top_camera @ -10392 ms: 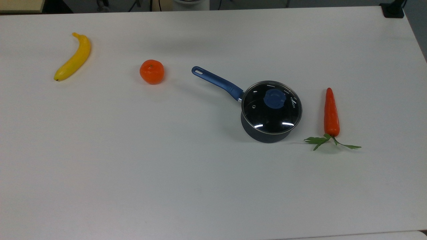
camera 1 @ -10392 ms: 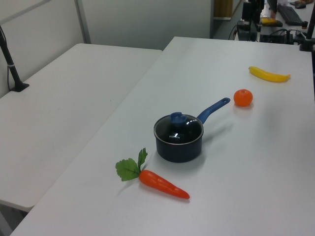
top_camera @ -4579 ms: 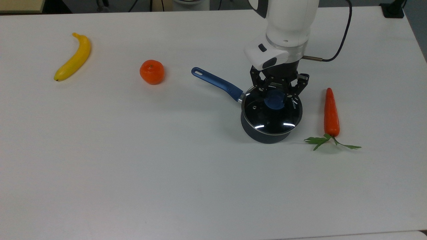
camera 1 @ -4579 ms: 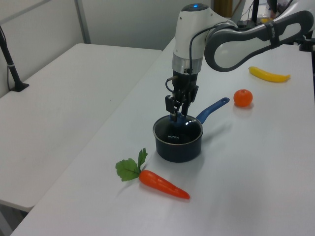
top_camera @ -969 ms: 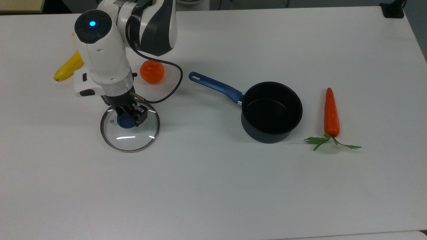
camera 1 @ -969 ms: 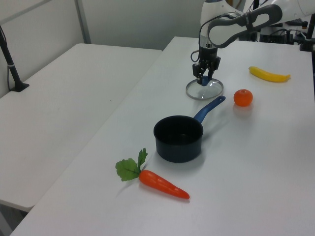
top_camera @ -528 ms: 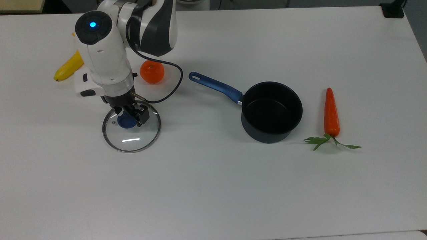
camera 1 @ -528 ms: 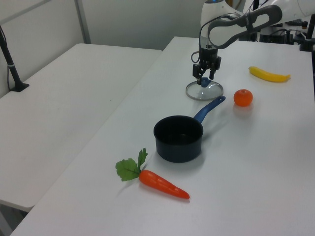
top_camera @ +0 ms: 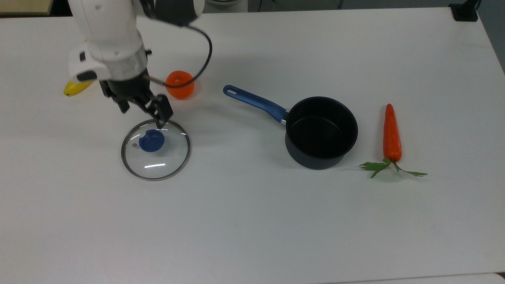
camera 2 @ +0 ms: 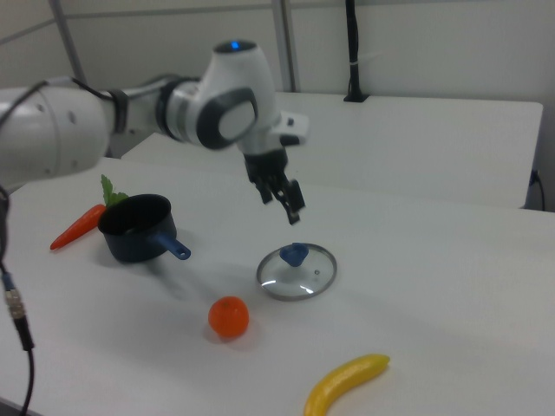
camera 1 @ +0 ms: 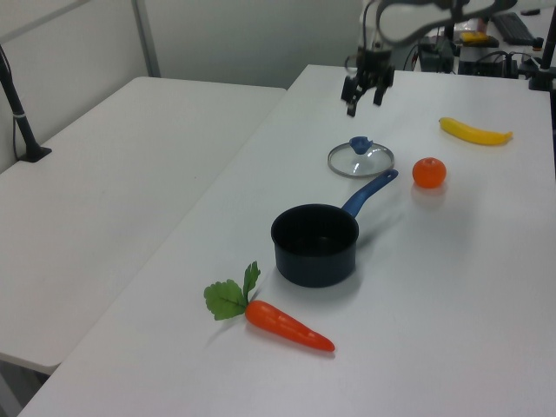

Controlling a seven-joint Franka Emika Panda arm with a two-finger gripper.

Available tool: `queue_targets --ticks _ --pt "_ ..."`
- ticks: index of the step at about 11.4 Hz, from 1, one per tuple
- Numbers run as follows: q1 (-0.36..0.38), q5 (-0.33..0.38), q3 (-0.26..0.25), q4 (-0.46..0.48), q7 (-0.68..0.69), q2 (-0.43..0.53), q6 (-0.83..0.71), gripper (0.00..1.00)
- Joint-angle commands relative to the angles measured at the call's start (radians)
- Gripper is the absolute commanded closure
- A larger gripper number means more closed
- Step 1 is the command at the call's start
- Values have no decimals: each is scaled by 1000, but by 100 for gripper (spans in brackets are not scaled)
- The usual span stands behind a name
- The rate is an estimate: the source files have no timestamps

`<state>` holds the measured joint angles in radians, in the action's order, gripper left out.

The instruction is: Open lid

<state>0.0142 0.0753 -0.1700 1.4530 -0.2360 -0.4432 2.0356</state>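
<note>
Tool [top_camera: 143, 111] up off one lid [top_camera: 156, 149] (flat).

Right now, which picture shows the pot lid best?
The top view: the whole lid faces the camera, with its blue knob and vent hole. The left view shows it far off and flattened; the right view shows it slanted.

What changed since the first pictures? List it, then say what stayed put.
The lid came off the saucepan and now lies flat on the table, in the top view left of the pan, below the orange. The gripper let go of its knob and rose, open. The saucepan, carrot, orange and banana stayed put.
</note>
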Motion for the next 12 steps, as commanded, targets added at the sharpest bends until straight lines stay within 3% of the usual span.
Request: queue_targets --ticks 1,3,7,12 --pt "16 -5 12 43 90 206 -264 0" --pt "24 3 15 50 128 292 -386 0" --pt "69 -3 15 52 147 350 -523 0" --pt "56 -16 14 44 147 328 -468 0"
